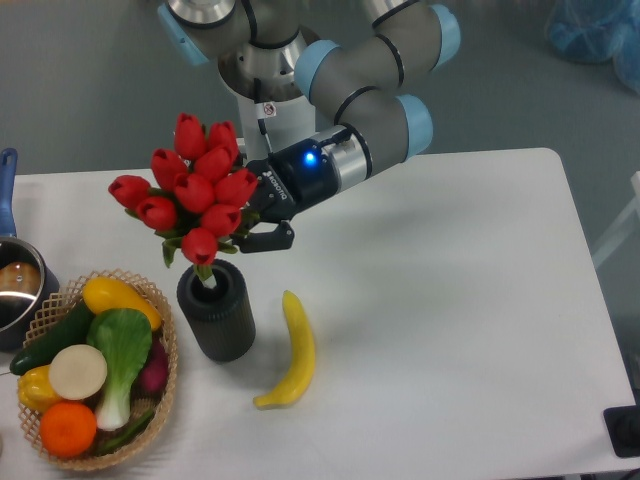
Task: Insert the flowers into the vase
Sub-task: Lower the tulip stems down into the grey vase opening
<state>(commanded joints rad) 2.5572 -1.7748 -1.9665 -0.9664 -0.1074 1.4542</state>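
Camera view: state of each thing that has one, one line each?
flowers: held, leaning left, stems in the vase mouth
vase: upright on the table
gripper: shut on the flowers, one of its fingers shows beside the leaves
banana: lying flat, apart from the vase
basket: full of produce
pot: uncovered

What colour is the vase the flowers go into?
Dark grey, matte: the vase, clearest in the fixed camera view.

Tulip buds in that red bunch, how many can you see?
10 on the flowers: two on top, three in the next row, two at far left, three lowest above the vase. More may hide behind.
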